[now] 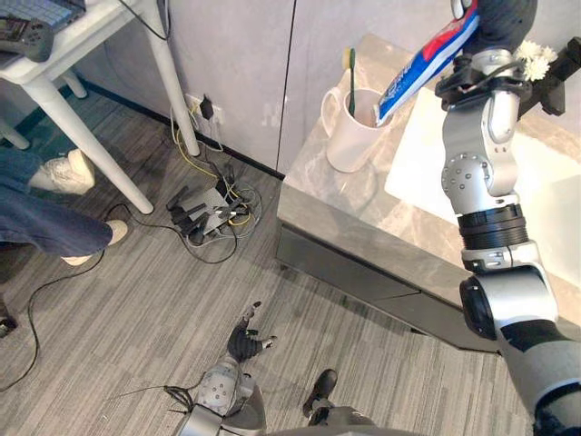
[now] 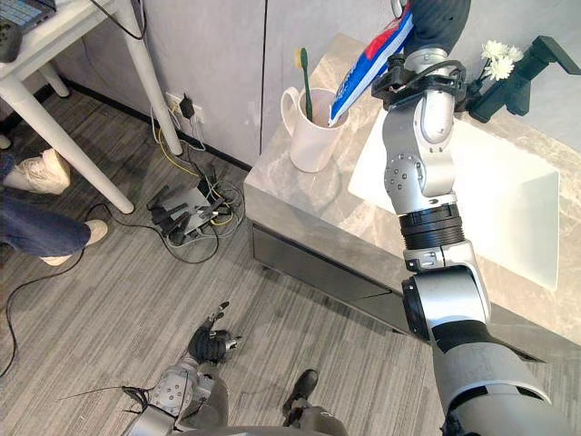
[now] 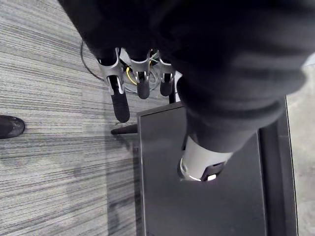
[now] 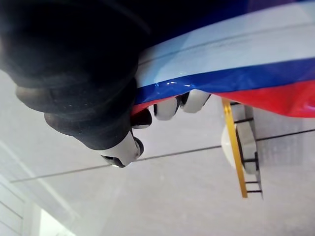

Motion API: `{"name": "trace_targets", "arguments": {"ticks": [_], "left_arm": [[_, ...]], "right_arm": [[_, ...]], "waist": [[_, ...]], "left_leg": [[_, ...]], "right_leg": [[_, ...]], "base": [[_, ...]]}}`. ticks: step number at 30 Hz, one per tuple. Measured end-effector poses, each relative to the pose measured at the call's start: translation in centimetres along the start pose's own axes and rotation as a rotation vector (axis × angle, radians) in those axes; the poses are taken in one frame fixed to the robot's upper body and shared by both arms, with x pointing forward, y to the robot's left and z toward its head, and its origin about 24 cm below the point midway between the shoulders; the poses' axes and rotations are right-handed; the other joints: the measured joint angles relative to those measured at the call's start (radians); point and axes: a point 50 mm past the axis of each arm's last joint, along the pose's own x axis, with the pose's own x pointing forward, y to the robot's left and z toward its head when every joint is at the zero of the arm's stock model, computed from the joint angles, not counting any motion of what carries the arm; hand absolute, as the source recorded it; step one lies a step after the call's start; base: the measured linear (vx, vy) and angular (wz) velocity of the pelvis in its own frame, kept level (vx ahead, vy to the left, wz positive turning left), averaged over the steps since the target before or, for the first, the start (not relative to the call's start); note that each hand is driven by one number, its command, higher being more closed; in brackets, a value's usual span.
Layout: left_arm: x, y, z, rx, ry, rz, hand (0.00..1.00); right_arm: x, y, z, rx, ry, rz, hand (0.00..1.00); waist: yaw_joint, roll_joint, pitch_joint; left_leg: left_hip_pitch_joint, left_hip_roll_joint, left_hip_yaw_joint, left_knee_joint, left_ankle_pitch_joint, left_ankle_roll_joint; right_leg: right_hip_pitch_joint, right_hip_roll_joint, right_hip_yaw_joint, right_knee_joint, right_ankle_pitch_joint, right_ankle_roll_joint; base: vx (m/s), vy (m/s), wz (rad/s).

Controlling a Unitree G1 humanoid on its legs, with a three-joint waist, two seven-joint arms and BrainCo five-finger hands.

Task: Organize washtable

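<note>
At the upper right of the frame, the right hand (image 1: 495, 20) curls its fingers (image 4: 166, 107) round the one toothpaste tube (image 1: 425, 62). The tube slants down-left, its lower end just above the right rim of the one mug (image 1: 348, 136), which holds one toothbrush (image 1: 351, 77). The left hand (image 1: 243, 343) hangs at bottom centre, well apart, fingers relaxed and empty.

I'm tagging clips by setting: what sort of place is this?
Probably a mock bathroom washstand in an office or lab: a stone-look counter with a white basin, a mug holding a toothbrush, toothpaste in the right hand, yet carpet, a power strip and a desk beside it.
</note>
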Motion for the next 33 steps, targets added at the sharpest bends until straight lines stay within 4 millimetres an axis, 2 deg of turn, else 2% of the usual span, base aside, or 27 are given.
{"name": "trace_targets", "arguments": {"ticks": [9, 20, 28, 33], "left_arm": [[0.0, -0.1, 0.0, -0.02, 0.002, -0.012, 0.0], [-0.2, -0.5, -0.2, -0.02, 0.007, -0.046, 0.0], [-0.4, -0.7, -0.6, -0.028, 0.024, -0.072, 0.0], [-0.8, -0.7, -1.0, -0.028, 0.042, -0.075, 0.0]], "right_arm": [[0.1, 0.0, -0.7, -0.014, 0.034, -0.001, 1.0], [0.5, 0.4, -1.2, -0.031, 0.063, -0.002, 1.0], [0.5, 0.1, -1.8, -0.031, 0.09, -0.028, 1.0], [1.4, 0.1, -1.7, -0.033, 0.097, -0.06, 1.0]], "waist": [[0.018, -0.001, -0.001], [0.019, -0.007, -0.005], [0.018, -0.024, -0.017], [0.018, -0.024, -0.017]], "left_leg": [[0.001, 0.002, -0.001, 0.0, 0.002, -0.003], [0.003, 0.011, -0.009, -0.02, 0.019, -0.007], [0.003, 0.011, -0.009, -0.02, 0.02, -0.007], [0.003, 0.011, -0.009, -0.02, 0.021, -0.007]], "right_leg": [[0.002, 0.001, -0.002, 0.0, 0.001, -0.001], [0.001, 0.009, -0.01, 0.001, 0.004, -0.005], [0.001, 0.009, -0.01, 0.0, 0.004, -0.006], [0.001, 0.009, -0.01, 0.0, 0.005, -0.006]], "base": [[0.0, 0.0, 0.0], [0.0, -0.001, 0.01], [0.0, 0.0, 0.0], [0.0, 0.0, 0.0]]}}
